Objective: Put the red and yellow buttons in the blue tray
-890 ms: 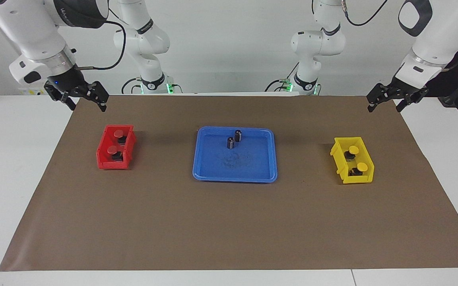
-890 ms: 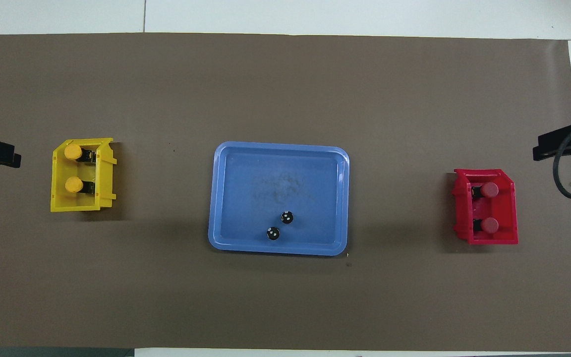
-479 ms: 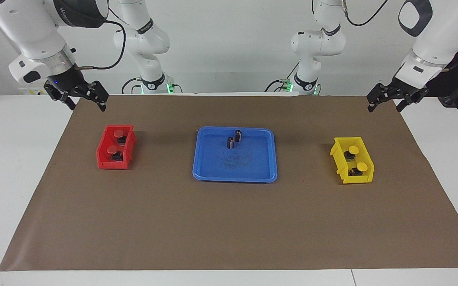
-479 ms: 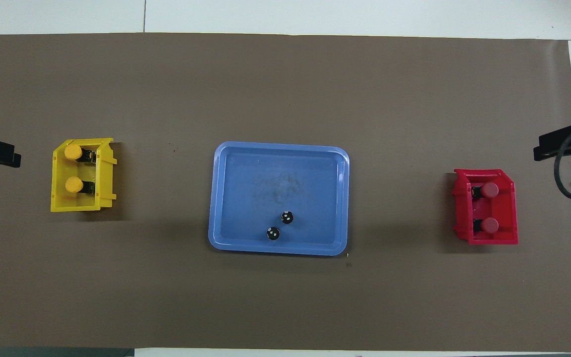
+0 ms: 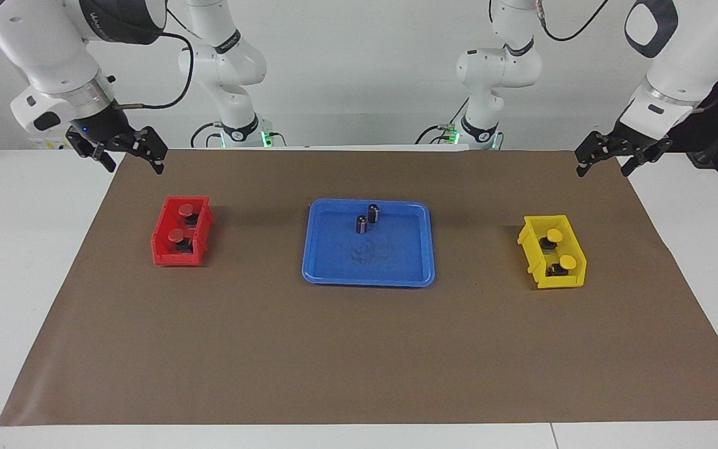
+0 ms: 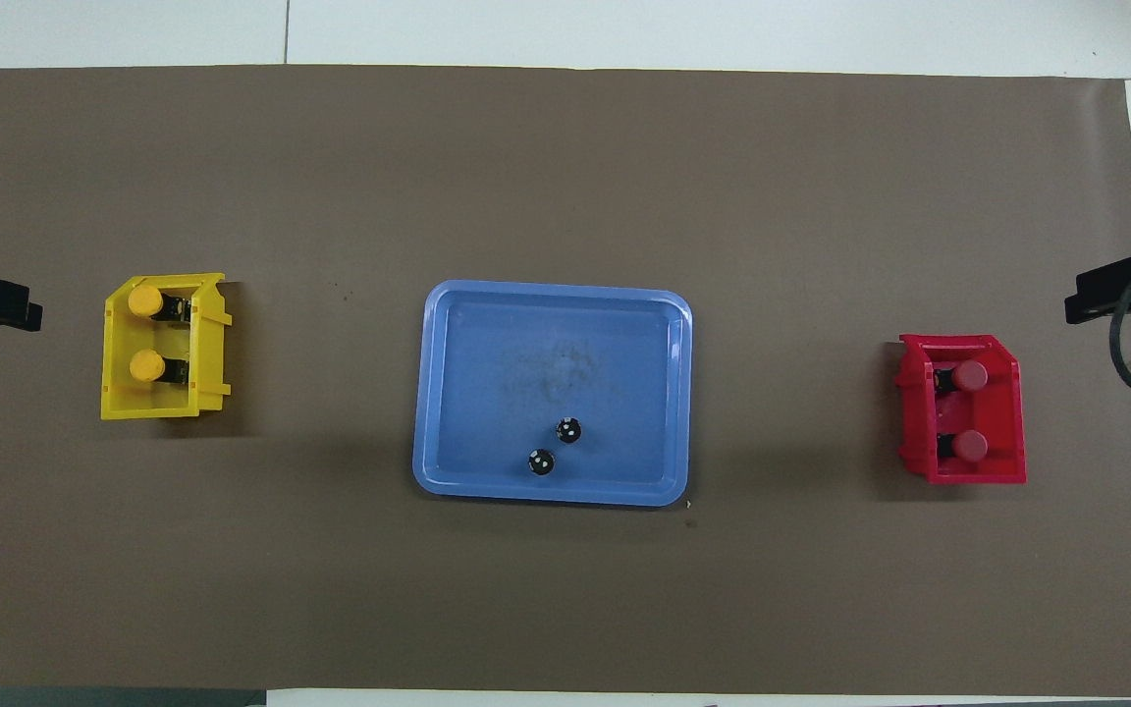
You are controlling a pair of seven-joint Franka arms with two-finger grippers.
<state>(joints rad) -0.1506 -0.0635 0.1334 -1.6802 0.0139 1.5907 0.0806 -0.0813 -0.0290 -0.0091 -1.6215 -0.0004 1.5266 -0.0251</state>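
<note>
Both end effectors hang spread and empty: the right end effector (image 5: 125,153) over the counter's brown mat near the red bin (image 5: 161,240), the left end effector (image 5: 608,159) near the yellow bin (image 5: 530,243). Two red buttons (image 5: 179,221) sit in the red bin, two yellow buttons (image 5: 561,248) in the yellow. Between the bins, the blue tray (image 5: 396,274) holds two dark cylinders (image 5: 367,219).

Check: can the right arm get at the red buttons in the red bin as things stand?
Probably yes. The right gripper hangs open in the air near the red bin at its own end of the table. The bin is open-topped, both red buttons show, and nothing lies between.
</note>
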